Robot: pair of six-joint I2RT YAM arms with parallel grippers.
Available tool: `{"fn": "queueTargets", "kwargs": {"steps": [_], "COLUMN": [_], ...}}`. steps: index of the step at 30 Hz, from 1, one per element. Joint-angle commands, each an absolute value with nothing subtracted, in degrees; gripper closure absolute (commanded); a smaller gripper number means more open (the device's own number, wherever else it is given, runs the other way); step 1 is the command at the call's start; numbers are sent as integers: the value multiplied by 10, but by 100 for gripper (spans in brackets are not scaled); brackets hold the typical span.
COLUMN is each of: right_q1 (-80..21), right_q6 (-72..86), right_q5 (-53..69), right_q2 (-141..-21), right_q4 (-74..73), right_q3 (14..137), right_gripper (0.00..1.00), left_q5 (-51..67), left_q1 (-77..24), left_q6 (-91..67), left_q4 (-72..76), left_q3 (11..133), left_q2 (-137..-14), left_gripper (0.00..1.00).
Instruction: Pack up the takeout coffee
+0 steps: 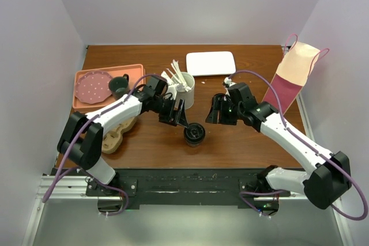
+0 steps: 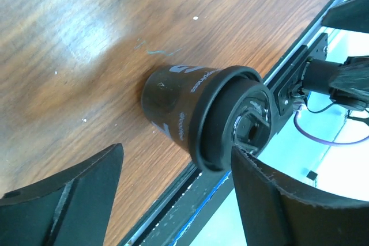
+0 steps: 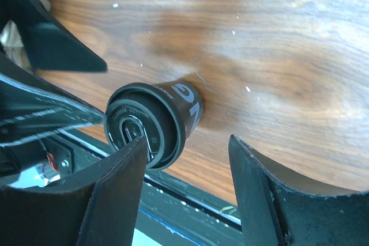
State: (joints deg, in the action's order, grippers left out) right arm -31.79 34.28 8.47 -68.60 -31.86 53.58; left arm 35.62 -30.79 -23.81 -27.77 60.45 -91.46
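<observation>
Takeout coffee point(image 1: 194, 133) upright; white lettering point(image 2: 183, 69) illegible

Near-black takeout coffee point(image 1: 194, 133), pink dotted plate point(image 1: 93, 86)

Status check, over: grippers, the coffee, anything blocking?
Left gripper open beside small near-black paper cup with black plastic lid, no grip. Right gripper open, clear of it. Cup upright on brown wooden table; nothing blocking.

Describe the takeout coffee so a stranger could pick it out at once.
Start at the wooden table. Near the middle, toward its front edge, stands the takeout coffee. It is near-black, black-lidded, and shorter than the white cup of stirrers behind it.
</observation>
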Motion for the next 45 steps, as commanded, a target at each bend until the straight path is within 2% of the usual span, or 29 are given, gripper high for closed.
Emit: {"fn": "queueTargets", "kwargs": {"steps": [1, 7, 10, 12, 15, 17, 24, 31, 36, 42, 45], "right_q1": [-319, -336, -383, -424, -466, -489, -524, -540, -551, -555, -558], "right_q6": [319, 307, 308, 322, 342, 351, 365, 362, 365, 373, 377], "right_q5": [69, 66, 20, 1, -40, -64, -127, -127, -131, -148, -164], "right_q2": [-662, -661, -676, -705, -742, -771, -832, -861, -881, -899, -904], "right_q4": [-355, -374, -388, -402, -412, -417, -466, -459, -455, -453, -463], "right_q3": [567, 581, 608, 637, 667, 683, 734, 743, 745, 743, 744], "right_gripper": [37, 30, 27, 25, 15, 11, 12, 14, 14, 16, 23], "left_q5": [374, 376, 339, 281, 183, 118, 9, -13, -12, -15, -22], "left_q1": [-307, -307, -307, -307, -306, -304, -297, -284, -284, -284, -284], "left_q6": [-220, -219, -219, -225, -244, -263, -301, -289, -267, -257, -255], "left_q4": [-289, -302, -318, -332, -335, -332, -355, -395, -370, -370, -370], "left_q3": [636, 659, 670, 669, 643, 613, 567, 562, 537, 532, 528], "left_q2": [-889, -877, -847, -818, -770, -747, -680, -700, -638, -642, -636], "left_gripper": [18, 16, 12, 10, 5, 0, 0, 0, 0, 0, 0]}}
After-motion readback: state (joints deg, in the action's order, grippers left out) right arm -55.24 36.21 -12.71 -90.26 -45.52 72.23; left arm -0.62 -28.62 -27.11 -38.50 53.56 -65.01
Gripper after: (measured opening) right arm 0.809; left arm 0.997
